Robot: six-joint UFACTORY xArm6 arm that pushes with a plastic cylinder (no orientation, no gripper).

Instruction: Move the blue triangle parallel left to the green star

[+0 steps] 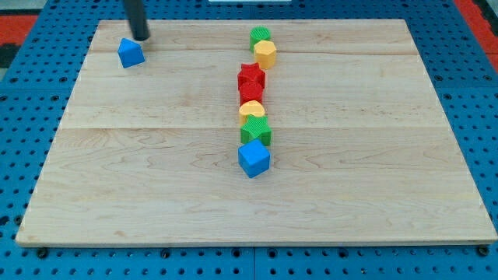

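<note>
At the wooden table's (156,194) far-left corner, my tip (140,37) sits at about one o'clock of the small blue plastic triangle block (131,53), nearly touching. My tool is a plain rod, nothing to spread or pinch. Green ridged star block (256,131) lies toward four o'clock.

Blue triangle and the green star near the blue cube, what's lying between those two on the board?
Nothing: in the camera view, only bare board separates the blue triangle from the green star. My tip sits just above the triangle, off that stretch.
</note>
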